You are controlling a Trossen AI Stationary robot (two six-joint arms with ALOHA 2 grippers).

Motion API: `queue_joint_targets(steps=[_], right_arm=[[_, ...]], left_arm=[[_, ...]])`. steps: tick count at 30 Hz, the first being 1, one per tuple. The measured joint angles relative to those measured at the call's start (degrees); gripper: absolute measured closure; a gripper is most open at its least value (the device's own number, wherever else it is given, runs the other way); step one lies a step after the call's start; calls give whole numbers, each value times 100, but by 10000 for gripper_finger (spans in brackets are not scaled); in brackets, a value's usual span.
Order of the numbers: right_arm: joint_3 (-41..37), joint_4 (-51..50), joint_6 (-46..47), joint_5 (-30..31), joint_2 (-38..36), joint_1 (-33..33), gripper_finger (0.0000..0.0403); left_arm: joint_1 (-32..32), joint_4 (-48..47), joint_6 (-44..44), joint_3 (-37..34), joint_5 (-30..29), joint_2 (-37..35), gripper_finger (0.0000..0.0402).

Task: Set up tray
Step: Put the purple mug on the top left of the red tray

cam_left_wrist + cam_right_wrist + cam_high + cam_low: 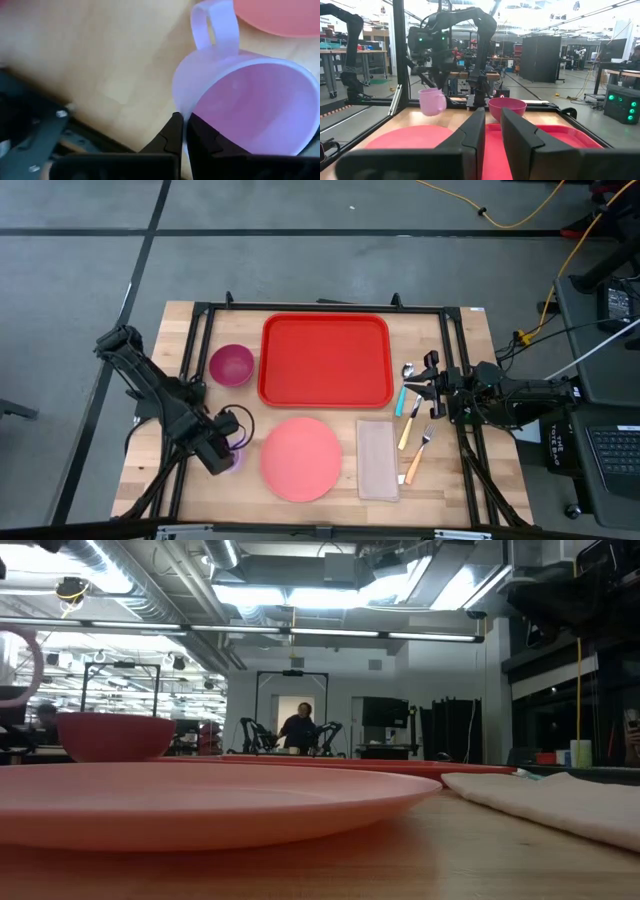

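Currently on the wooden table (pixel 150 470), high view:

Tray (pixel 326 360): red, rectangular, upper centre of the frame, lying flat with nothing on it.

Bowl (pixel 231 365): dark pink, just left of the tray.

Plate (pixel 301 458): round, salmon pink, lower centre, below the tray and apart from it.

Napkin (pixel 377 459): pale beige, just right of the plate.

Cutlery: a spoon (pixel 404 388) with a blue handle, a knife (pixel 408 426) with a yellow handle and a fork (pixel 419 457) with an orange handle, spread right of the tray and napkin.

Cup (pixel 233 457): pale lilac, with a handle, lower left of the frame, just left of the plate. In the right wrist view the cup (pixel 432 101) hangs clear of the table, tilted.

Left gripper (pixel 222 453): lower left, grasping the cup. In the left wrist view its fingers (pixel 172 137) pinch the rim of the cup (pixel 250 100), one finger outside the wall and one inside.

Right gripper (pixel 432 386): right of the tray, above the cutlery, pointing toward the tray. Its fingers (pixel 520 135) stand parted with nothing between them.
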Motion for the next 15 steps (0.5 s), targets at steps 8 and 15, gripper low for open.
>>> queue_joint_targets(steps=[8,15], right_arm=[[0,-9,627,-1,0,0,336],[0,-30,450,75,0,2,336]], left_arm=[[326,-284,601,134,-302,0,399],[1022,-278,1557,134,-302,0,399]])
